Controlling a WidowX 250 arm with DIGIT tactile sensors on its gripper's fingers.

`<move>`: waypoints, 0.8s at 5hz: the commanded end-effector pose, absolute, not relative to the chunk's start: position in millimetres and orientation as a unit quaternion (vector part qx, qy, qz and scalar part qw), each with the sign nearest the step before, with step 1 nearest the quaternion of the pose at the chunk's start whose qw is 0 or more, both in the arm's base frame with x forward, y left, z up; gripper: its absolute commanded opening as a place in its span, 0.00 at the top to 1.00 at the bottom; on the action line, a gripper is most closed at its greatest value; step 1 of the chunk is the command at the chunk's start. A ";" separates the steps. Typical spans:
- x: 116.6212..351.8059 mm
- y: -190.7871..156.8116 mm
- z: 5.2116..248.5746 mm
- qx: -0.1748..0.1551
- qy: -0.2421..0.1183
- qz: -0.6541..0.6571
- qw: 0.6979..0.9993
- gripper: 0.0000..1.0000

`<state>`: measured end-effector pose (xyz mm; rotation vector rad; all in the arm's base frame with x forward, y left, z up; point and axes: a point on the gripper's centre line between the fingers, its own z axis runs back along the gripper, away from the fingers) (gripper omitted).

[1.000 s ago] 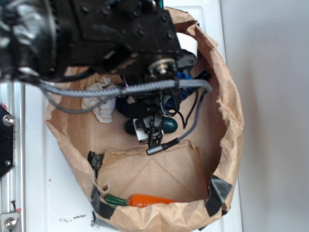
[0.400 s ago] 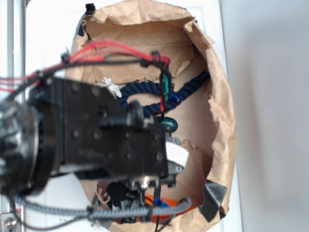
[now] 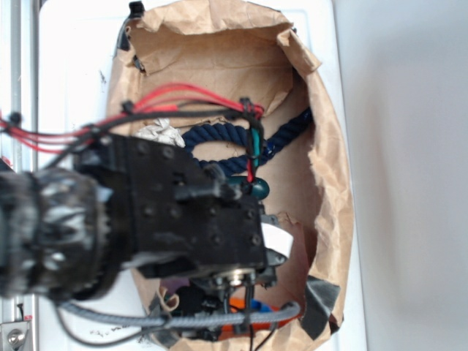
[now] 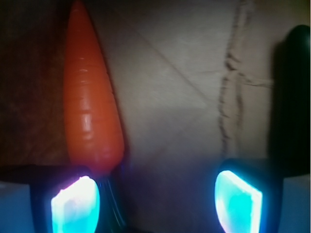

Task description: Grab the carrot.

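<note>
In the wrist view the orange carrot [image 4: 90, 97] lies lengthwise on the brown paper, pointed tip away from me. Its wide end sits just ahead of my left fingertip [image 4: 75, 204]. My gripper [image 4: 158, 199] is open with the carrot's dark green top and bare paper between the two glowing pads. The carrot's orange part is in line with the left finger, not in the gap. From the exterior view the arm hides most of the carrot, and only an orange bit [image 3: 235, 327] shows at the bag's near edge, under the gripper [image 3: 245, 314].
Everything sits inside a torn brown paper bag [image 3: 333, 190] with raised walls and black tape patches [image 3: 319, 303]. A navy rope [image 3: 219, 139], a white crumpled cloth [image 3: 162, 133] and a dark green capsule [image 3: 257, 189] lie farther back. A dark rounded object [image 4: 296, 97] stands at the wrist view's right edge.
The arm has swung from the middle of the bag to its near edge, and it now covers the carrot in the exterior view. The rope and capsule are uncovered.
</note>
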<state>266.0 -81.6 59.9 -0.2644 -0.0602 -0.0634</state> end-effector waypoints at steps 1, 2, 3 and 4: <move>272.8 -97.5 60.0 -0.225 -0.052 -0.041 0.972 0.00; 273.9 -102.0 56.5 -0.202 -0.053 -0.061 0.976 0.00; 273.3 -98.7 56.1 -0.164 -0.043 -0.067 0.983 0.00; 271.0 -90.4 60.8 -0.125 -0.042 -0.042 0.990 1.00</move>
